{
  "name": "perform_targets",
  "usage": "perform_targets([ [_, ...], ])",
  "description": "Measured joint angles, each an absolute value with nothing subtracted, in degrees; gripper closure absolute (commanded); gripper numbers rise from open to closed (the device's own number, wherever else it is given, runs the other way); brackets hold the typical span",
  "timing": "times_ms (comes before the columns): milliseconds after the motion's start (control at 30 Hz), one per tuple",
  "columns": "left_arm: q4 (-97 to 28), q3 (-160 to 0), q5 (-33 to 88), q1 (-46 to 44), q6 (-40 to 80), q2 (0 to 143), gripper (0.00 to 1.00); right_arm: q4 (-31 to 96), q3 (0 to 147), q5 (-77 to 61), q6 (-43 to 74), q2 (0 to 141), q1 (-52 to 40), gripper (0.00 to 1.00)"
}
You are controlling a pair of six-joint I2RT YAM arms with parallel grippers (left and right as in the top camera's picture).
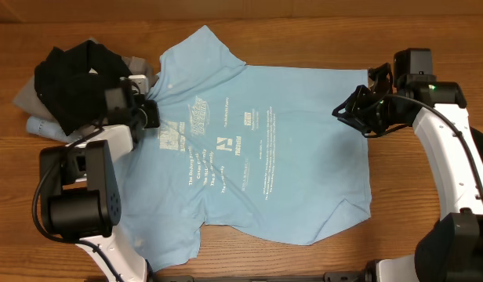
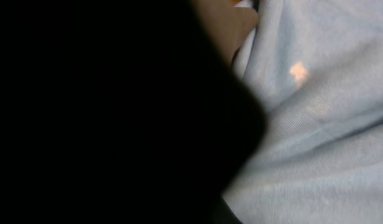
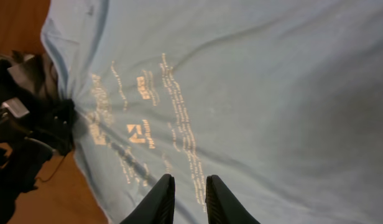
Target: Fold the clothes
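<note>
T-shirt (image 1: 288,157), light blue and short-sleeved, lies spread flat across the middle of the wooden table (image 1: 430,31). Its neck points toward the left arm and its hem toward the right arm. One sleeve reaches to the far edge of the table and the other to the near edge. White lettering (image 1: 218,153) and small logos run across the chest, facing up.

The left gripper (image 1: 150,113) is at the neck edge of the T-shirt. In the right wrist view the cloth draws into a tight pucker where it meets that gripper (image 3: 64,118), with creases fanning out from the spot, so it appears to pinch the fabric there. The left wrist view is mostly filled by a dark shape, with pale blue cloth (image 2: 328,143) very close on the right side.

The right gripper (image 1: 343,110) sits over the hem side, near the shirt's far right corner. Its fingers (image 3: 160,202) stand almost pressed together with only a narrow slit between them. I see blue cloth beyond that slit, and none of it is caught.

Beside the left gripper, at the far left of the table, a black garment (image 1: 73,74) is heaped on a grey garment (image 1: 26,94). The heap is just beside the T-shirt's far sleeve.
</note>
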State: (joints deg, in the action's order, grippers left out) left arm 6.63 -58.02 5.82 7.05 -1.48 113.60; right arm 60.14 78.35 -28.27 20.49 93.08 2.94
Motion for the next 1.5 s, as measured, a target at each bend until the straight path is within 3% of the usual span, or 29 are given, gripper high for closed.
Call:
perform_targets([
  [100, 5.7, -58.5, 7.4, 7.2, -1.5, 113.6, 0.72, 60.3, 78.3, -24.0, 21.8, 93.1, 3.0, 0.79],
  [300, 3.6, -58.4, 10.2, 7.1, -1.5, 110.6, 0.44, 60.0, 75.8, -13.0, 26.5, 93.4, 3.0, 0.88],
  [467, 0.2, -58.4, 12.6, 7.1, -1.4, 101.1, 0.36, 54.3, 68.2, -7.7, 31.1, 96.4, 3.0, 0.96],
  [833, -15.9, -58.7, 16.8, 7.1, -1.6, 79.4, 0.35, 47.5, 61.9, 4.2, 42.5, 105.3, 7.8, 0.96],
  [1033, -19.3, -58.7, 17.0, 7.1, -1.7, 76.4, 0.34, 45.6, 62.8, 7.9, 42.9, 106.1, 17.1, 0.96],
  [1133, -20.7, -58.7, 17.0, 7.1, -1.7, 76.2, 0.33, 44.2, 63.4, 4.7, 39.9, 106.5, 22.8, 0.84],
  [1367, -23.1, -58.7, 17.0, 4.1, -1.7, 76.2, 0.32, 48.2, 66.5, -5.6, 32.1, 107.7, 25.3, 0.74],
  [1500, -28.4, -58.7, 16.8, 2.6, -1.8, 76.2, 0.45, 53.0, 70.2, -8.4, 30.3, 107.3, 24.6, 0.73],
])
